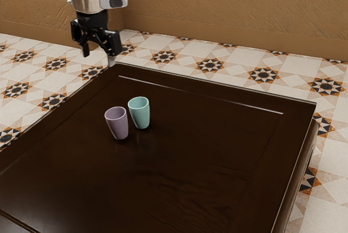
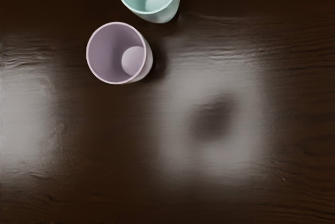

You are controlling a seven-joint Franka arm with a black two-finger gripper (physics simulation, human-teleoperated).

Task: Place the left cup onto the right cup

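Gripper (image 1: pixel 99 51) up in the upper left, open and empty. The purple cup (image 1: pixel 117 123) looks light, stiff and slick, so I'd pinch its rim wall.

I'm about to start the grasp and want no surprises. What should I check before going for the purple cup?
1. Gripper open and empty: ok.
2. Purple cup upright, nothing inside: ok.
3. Teal cup upright, mouth free to receive: ok.
4. Room between the two cups for a finger: cannot tell; they stand very close.
5. Gripper lined up over the purple cup: not ok; it hangs high near the table's far corner, off to the side of both cups.
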